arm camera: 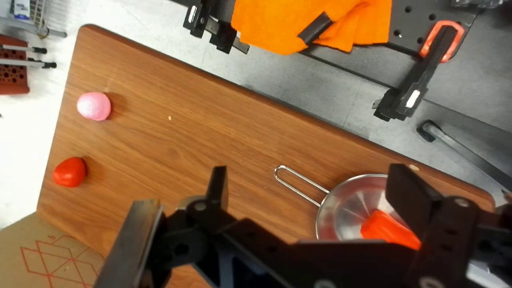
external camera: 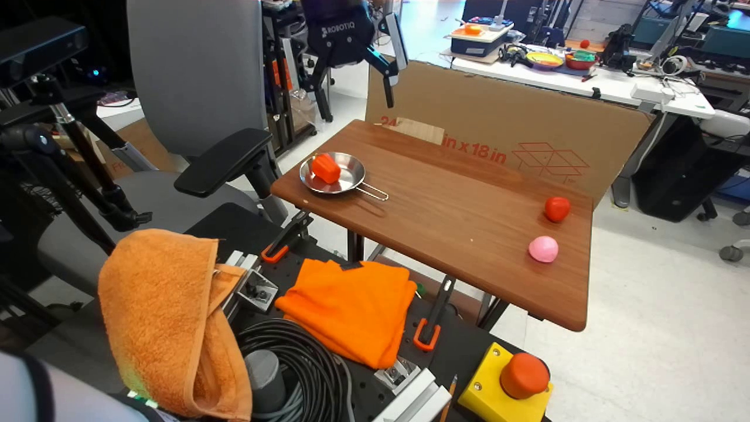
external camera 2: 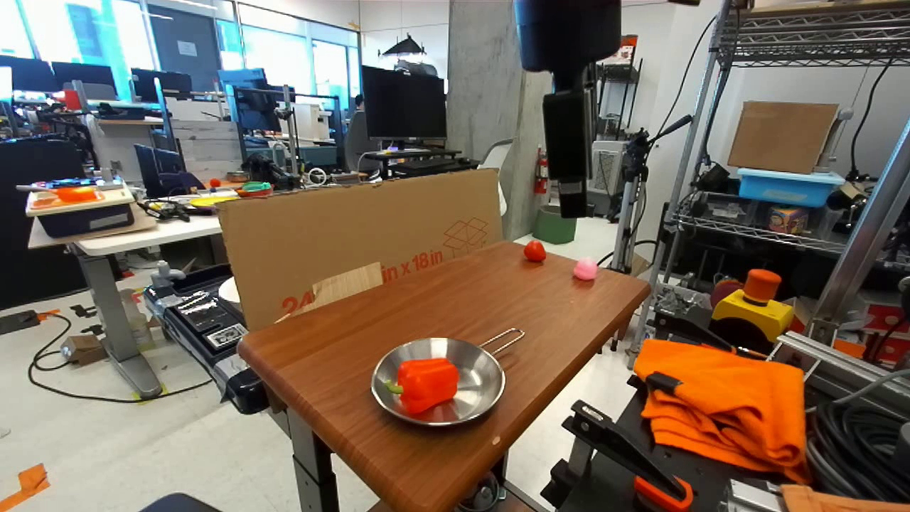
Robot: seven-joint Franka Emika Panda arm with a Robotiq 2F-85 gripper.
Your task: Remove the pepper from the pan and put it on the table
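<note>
The red-orange pepper [external camera: 326, 168] [external camera 2: 428, 385] lies on its side in the shallow silver pan [external camera: 351, 170] [external camera 2: 483, 387]. That pan rests near one end of the brown table [external camera: 457, 205] [external camera 2: 426, 306], with its wire handle pointing along the tabletop. My gripper [external camera: 358, 110] hangs well above the table, its jaws wide apart and nothing between them. In the wrist view, the gripper [arm camera: 308, 170] covers part of the pan [arm camera: 344, 208] and part of the pepper [arm camera: 388, 230]; the right finger [arm camera: 412, 196] crosses in front of both. It touches neither.
A red rounded object [external camera: 557, 208] and a pink ball [external camera: 544, 249] sit at the table's opposite end. A cardboard wall [external camera: 492, 129] stands along one long side. Across a gap from the other side are an orange cloth [external camera: 351, 305], clamps [external camera: 430, 328] and a yellow box [external camera: 492, 387].
</note>
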